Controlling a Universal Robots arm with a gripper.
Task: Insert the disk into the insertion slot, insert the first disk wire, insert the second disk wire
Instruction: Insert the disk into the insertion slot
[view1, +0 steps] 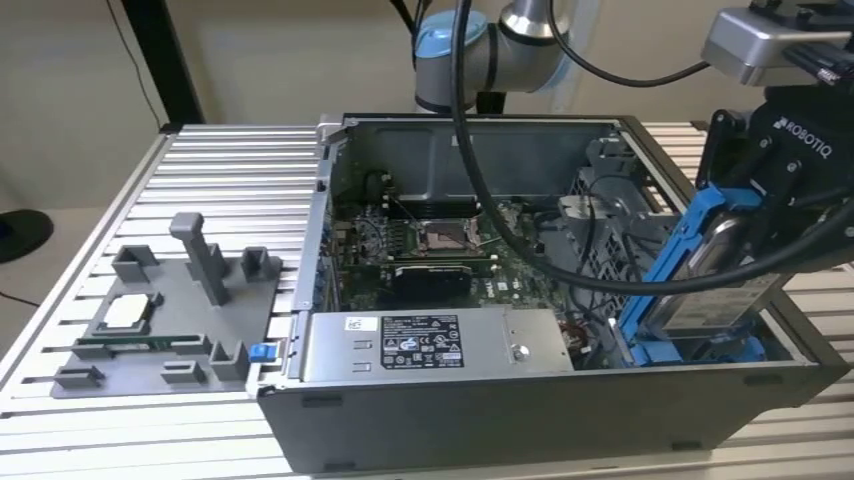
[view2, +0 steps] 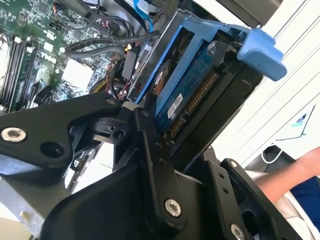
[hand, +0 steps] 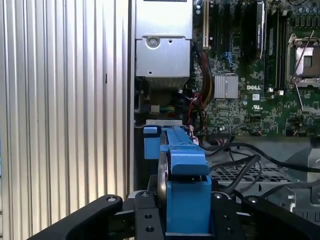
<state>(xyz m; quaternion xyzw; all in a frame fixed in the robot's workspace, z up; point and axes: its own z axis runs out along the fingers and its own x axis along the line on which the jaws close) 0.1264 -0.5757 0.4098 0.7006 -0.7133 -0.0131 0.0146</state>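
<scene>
Gripper (view1: 742, 215) clamping the disk (view1: 718, 308) at the open computer case's (view1: 534, 420) far end.
In the exterior view, a grey fixture tray (view1: 147, 345) is lying on the slatted table (view1: 227, 160) at the left, with the case sitting beside it. At the exterior view's right the fingers are closing narrowly on the disk's blue frame, holding it tilted, with its lower end reaching down at the insertion slot (view1: 667, 352).

You see soft, even light in the exterior view: the ribbed silver metal table (view1: 240, 165) gleams, the open grey computer case (view1: 534, 430) is dim inside.
</scene>
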